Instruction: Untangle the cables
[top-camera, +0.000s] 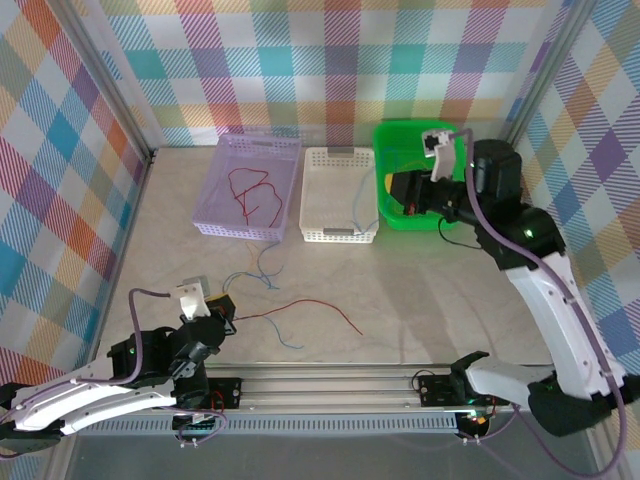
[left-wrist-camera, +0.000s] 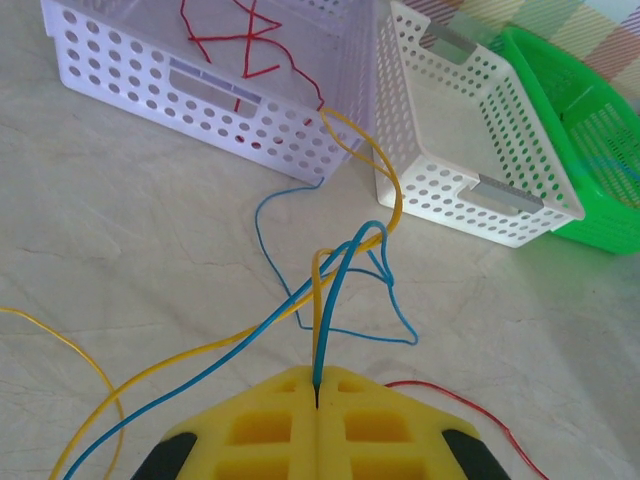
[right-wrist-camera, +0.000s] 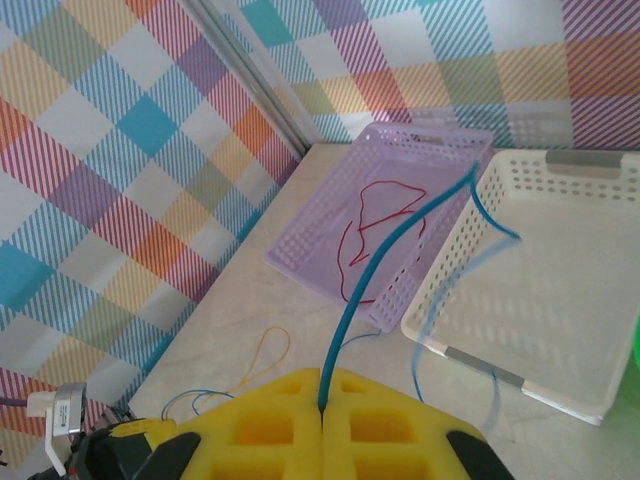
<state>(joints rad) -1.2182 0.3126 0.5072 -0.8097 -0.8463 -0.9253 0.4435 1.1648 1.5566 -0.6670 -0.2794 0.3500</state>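
Left wrist: blue cable (left-wrist-camera: 329, 300), tail seemingly cropped

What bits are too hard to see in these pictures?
Left wrist view: thin yellow wire and thin blue wire run off the bottom-left edge.
Left wrist view: thin red wire in the lilac plastic basket is cut by the top edge.
Top view: green plastic basket is partly hidden by the right arm.
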